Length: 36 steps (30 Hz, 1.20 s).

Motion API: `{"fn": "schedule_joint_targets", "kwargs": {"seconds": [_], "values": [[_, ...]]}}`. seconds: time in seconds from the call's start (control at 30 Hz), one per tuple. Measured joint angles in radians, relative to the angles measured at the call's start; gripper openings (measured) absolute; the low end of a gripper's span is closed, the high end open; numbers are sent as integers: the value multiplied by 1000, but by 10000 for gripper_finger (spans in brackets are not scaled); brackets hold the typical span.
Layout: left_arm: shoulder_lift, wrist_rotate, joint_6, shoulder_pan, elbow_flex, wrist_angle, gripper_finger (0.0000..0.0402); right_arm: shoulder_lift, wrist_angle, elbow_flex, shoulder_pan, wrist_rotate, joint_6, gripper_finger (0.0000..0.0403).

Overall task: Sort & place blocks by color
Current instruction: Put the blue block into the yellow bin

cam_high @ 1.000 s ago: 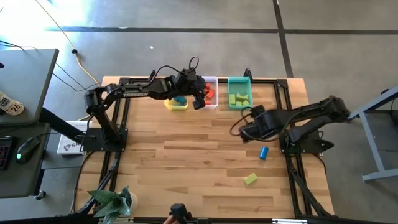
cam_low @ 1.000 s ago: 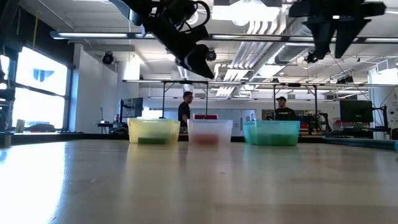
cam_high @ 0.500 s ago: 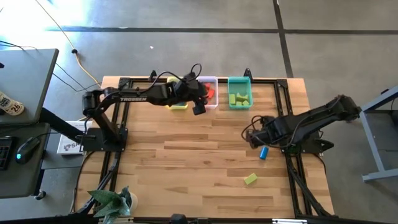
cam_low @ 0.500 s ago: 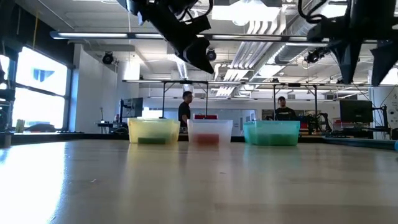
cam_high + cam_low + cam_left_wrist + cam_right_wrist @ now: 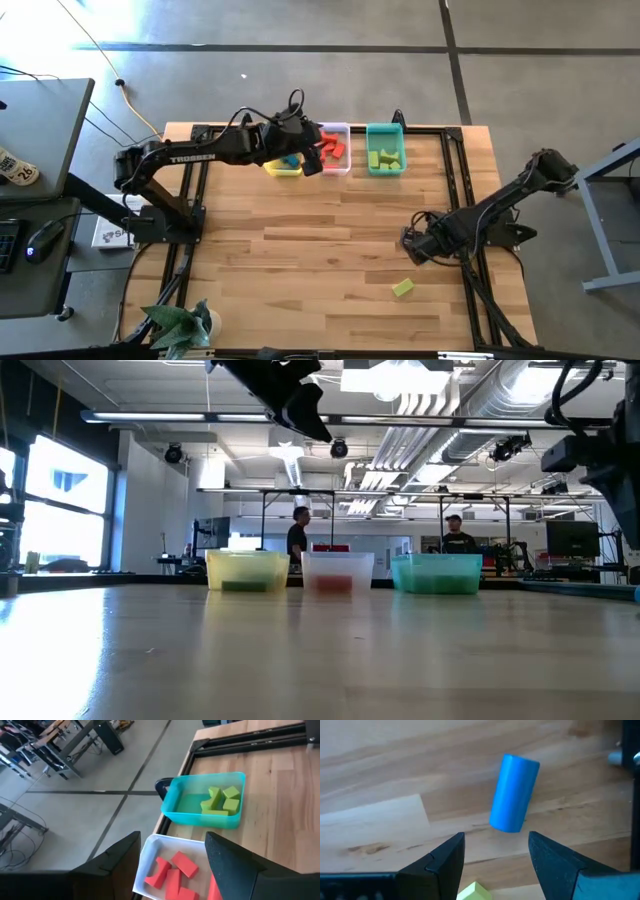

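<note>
- Seen from above, a wooden table (image 5: 300, 240) fills the middle of the frame, with a dark arm reaching in from each side.
- The right tool (image 5: 496, 851) hangs low over the table at right of centre in the overhead view; its two fingers stand apart with nothing between them.
- In the right wrist view a blue cylinder (image 5: 514, 792) lies on its side on the wood, just ahead of the gap between those fingers and a little to its right. Its long axis runs nearly in line with the tool's forward reach, tilted slightly, so the fingers would likely close across its round sides.
- A yellow-green block (image 5: 403, 288) lies on the table lower right of centre, near the right tool. Both loose blocks are far closer to the right arm than the left.
- The left tool (image 5: 172, 851) hovers over the trays at upper centre, fingers apart and empty.
- Three trays sit in a row at the table's far edge: a yellow tray (image 5: 281, 170) holding something blue, a clear tray (image 5: 150, 850) holding red blocks (image 5: 172, 872), and a teal tray (image 5: 200, 815) holding green blocks (image 5: 221, 800).
</note>
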<state>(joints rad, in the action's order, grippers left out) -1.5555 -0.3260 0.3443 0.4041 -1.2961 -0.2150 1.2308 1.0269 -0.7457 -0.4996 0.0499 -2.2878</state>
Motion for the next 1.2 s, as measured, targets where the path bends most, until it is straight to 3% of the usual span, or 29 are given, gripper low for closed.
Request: {"fn": "schedule_joint_targets", "kwargs": {"seconds": [0.6,0.7,0.83,0.9,1.07,1.2], "values": [[0,0,60,9,0,-5,209,195,-153,91,17,-46,0,202],[0,0,64,9,0,-6,209,226,-196,89,28,-48,10,177],[0,0,61,9,0,-11,209,238,-212,84,35,-39,19,112],[0,0,61,9,0,-30,209,232,-209,77,35,-35,35,105],[0,15,60,10,0,-91,209,200,-252,57,35,19,89,105],[0,70,34,10,0,-123,209,176,-320,36,44,129,169,105]]}}
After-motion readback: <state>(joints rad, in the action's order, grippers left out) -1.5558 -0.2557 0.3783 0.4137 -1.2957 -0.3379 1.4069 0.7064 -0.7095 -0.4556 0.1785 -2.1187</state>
